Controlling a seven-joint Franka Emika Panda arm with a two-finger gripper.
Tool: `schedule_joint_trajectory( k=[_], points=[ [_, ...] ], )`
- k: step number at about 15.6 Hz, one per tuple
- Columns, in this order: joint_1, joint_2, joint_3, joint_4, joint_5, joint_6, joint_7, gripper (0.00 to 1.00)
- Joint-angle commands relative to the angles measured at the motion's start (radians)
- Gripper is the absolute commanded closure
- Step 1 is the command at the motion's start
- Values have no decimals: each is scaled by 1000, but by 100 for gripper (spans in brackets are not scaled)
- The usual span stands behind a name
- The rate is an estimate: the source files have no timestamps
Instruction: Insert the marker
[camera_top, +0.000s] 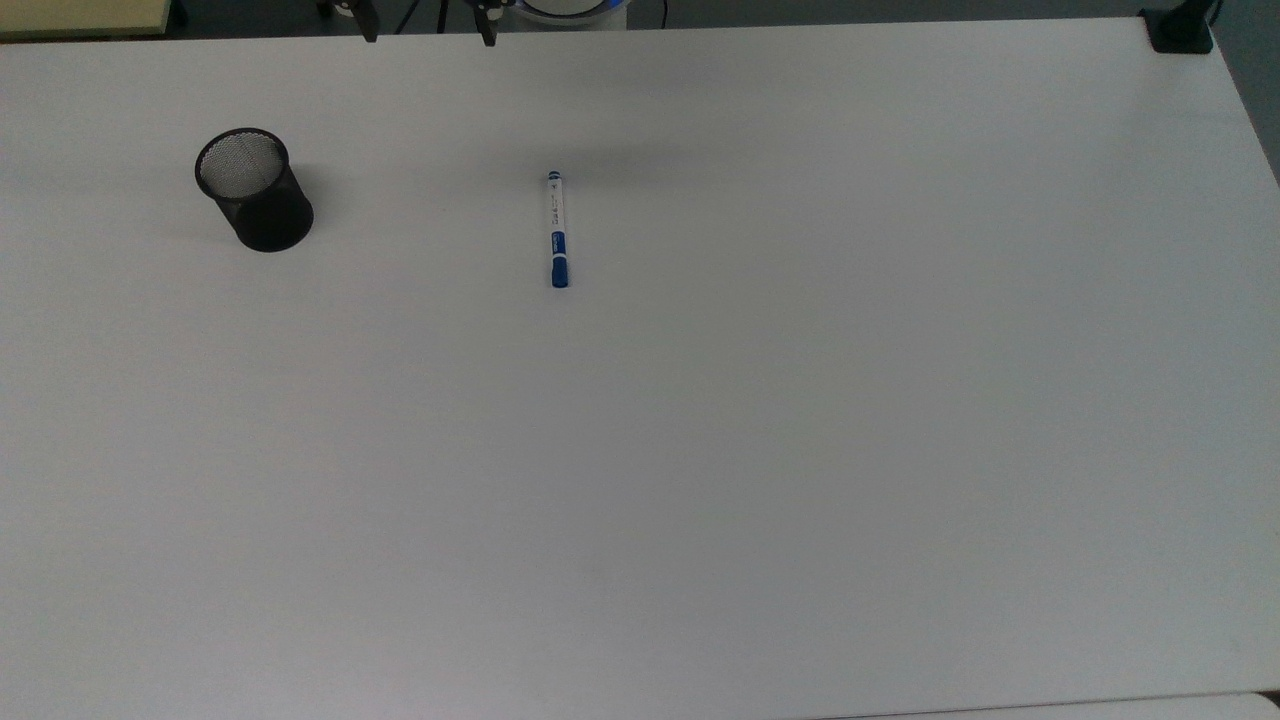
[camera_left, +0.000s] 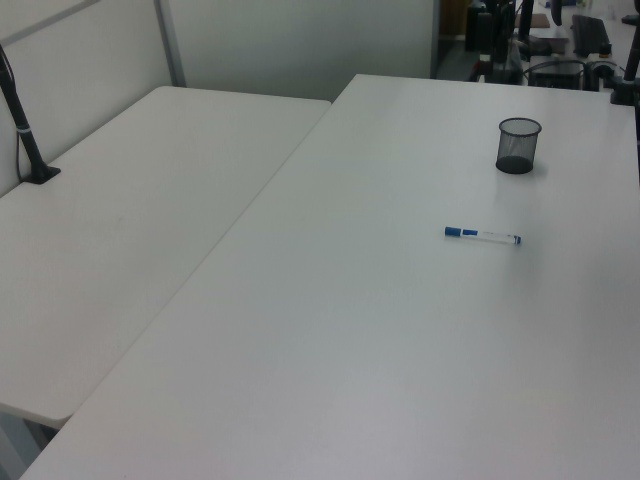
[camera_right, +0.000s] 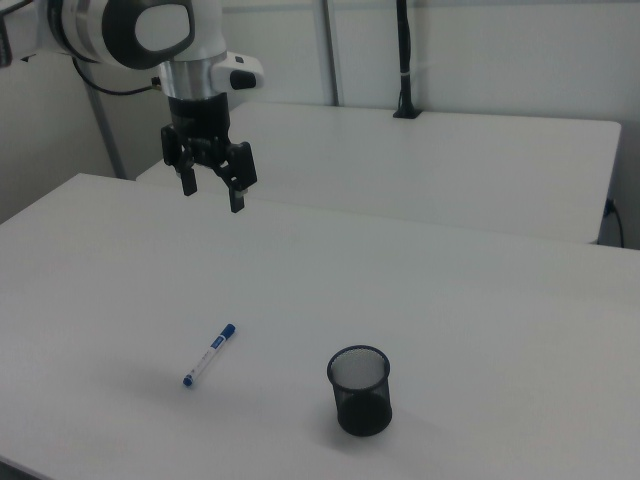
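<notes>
— The marker (camera_top: 557, 229) lies flat on the white table (camera_top: 800, 400), cap toward the top view's bottom. Why leave it there?

— We judge it is laid out bare so we can come straight down on the barrel. The black mesh cup (camera_top: 253, 189) stands upright, mouth open, well apart from it toward the top view's left, so nothing crowds the pick.

— And our arm?

— In the right view our gripper (camera_right: 212, 190) hangs high above the table, pointing down, its fingers spread apart and holding nothing. It is well away from the marker (camera_right: 209, 354) and the cup (camera_right: 360, 390).

— So we have not yet begun the reach, we think.
</notes>
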Motion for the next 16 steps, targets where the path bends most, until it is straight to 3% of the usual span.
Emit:
schedule_joint_trajectory(
  k=[1,16],
  points=[
    [11,-16,-13,1,-13,-22,-18,0],
    [16,0,-3,-7,-13,-19,-36,0]
  ],
)
